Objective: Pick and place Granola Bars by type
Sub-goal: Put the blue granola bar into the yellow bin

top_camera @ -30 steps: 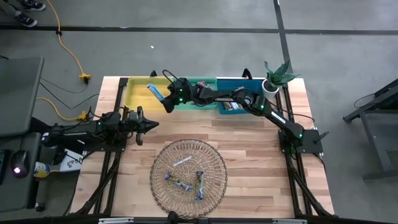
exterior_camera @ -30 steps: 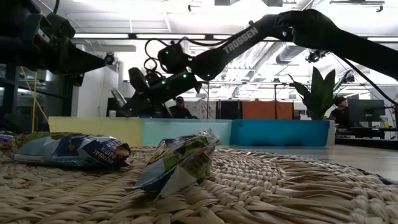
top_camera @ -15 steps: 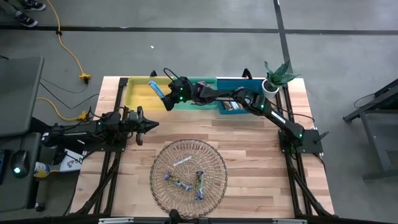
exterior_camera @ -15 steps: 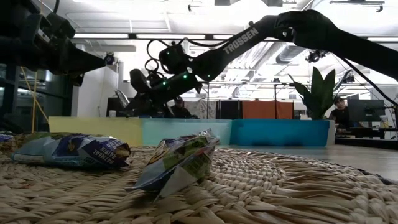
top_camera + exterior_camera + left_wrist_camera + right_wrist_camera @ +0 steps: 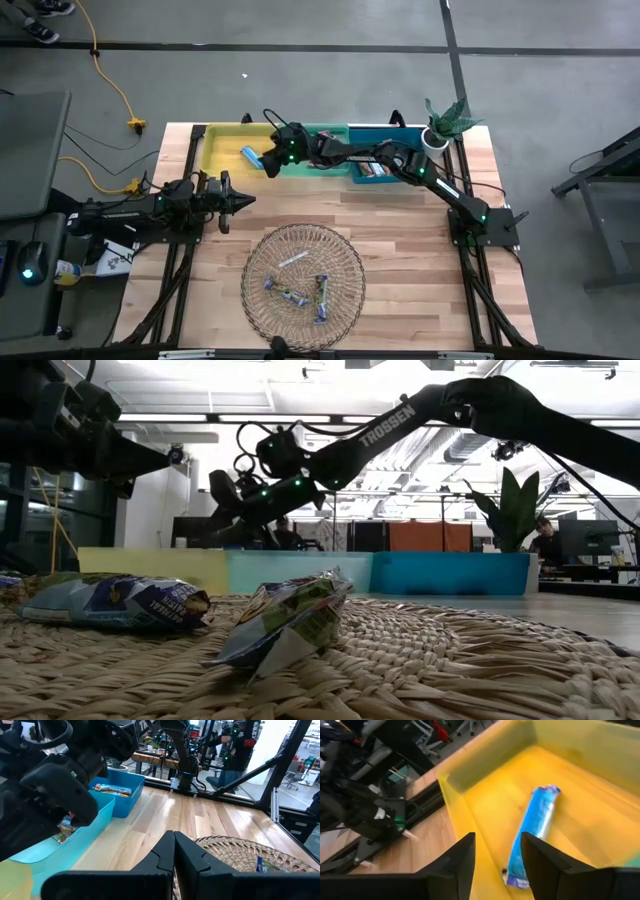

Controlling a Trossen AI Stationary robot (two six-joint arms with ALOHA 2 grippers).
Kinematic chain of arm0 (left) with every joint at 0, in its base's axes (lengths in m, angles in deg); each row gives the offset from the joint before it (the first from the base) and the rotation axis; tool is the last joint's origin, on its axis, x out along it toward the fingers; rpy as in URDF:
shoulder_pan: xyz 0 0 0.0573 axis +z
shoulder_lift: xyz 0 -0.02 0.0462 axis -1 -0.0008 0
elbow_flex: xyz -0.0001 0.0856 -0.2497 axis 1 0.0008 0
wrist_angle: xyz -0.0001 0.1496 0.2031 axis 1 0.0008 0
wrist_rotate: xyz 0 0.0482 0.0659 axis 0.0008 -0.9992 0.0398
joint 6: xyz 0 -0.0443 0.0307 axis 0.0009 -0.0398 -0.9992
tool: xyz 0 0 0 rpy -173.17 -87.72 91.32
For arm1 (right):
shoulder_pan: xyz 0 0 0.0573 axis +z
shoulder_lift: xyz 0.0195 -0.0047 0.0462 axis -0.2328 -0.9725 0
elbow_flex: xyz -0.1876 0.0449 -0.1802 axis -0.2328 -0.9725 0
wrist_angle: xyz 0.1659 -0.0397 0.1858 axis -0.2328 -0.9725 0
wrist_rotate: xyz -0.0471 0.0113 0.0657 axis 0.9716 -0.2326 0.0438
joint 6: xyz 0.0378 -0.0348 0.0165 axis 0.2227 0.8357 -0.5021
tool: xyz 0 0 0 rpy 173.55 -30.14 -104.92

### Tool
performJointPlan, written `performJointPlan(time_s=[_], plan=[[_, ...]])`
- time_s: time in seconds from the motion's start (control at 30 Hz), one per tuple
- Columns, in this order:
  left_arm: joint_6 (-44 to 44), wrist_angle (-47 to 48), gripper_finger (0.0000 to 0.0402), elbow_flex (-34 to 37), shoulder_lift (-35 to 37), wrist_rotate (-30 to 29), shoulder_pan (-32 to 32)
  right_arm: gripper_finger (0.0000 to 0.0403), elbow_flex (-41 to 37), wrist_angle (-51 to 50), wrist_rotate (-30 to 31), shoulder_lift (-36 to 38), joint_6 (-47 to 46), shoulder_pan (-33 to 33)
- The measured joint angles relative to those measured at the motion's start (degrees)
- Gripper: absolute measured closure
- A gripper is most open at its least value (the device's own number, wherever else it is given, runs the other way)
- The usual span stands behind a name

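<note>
**Blue bar lying in yellow bin, right pincer open above it**

Right arm reaches across the far side of the bench (image 5: 400, 215), its right pincer (image 5: 268, 163) over the yellow bin (image 5: 215, 150) at far left of the bin row. Fingers (image 5: 459, 865) are partly open with nothing between them. In the right wrist view a light blue granola bar (image 5: 532, 832) lies flat on the yellow bin floor, just beyond the fingertips and apart from them. The high view shows the same bar (image 5: 251, 154) inside the bin, close to the pincer.

Bin row along the far edge: yellow, then a green bin (image 5: 330, 133), then a blue bin (image 5: 400, 135). More bars (image 5: 375, 172) sit in the blue bin; the left wrist view shows them (image 5: 112, 790) there too. A potted plant (image 5: 445, 120) stands at the far right corner.

Left arm waits at the left side of the bench, its left pincer (image 5: 240, 200) pointing right, fingers (image 5: 167, 852) pressed together and carrying nothing.

Round wicker basket (image 5: 303, 285) sits at the near middle. Several bars remain in it (image 5: 300, 285): one pale, the others darker blue. In the low view two wrapped bars (image 5: 285, 618) lie on the weave, well apart from both pincers.
</note>
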Motion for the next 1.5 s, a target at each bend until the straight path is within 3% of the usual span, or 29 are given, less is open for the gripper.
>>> performJointPlan(time_s=[0.23,0.57,1.03,1.5], plan=[[0.01,0.02,0.0401,-0.01,0.01,0.01,0.0,0.0262,0.0,3.71,-3.49,1.07,1.61,0.0],[0.01,0.03,0.0401,0.0,0.02,0.02,0.0,0.0261,0.0,-2.22,-5.3,12.4,10.51,0.23],[-0.01,0.02,0.0401,-0.01,0.01,0.02,0.0,0.0261,0.04,-33.73,-6.07,31.41,19.12,3.15],[0.01,-0.15,0.0401,0.0,0.0,-0.78,0.0,0.0261,0.0,-56.04,-0.97,36.59,15.48,12.18]])
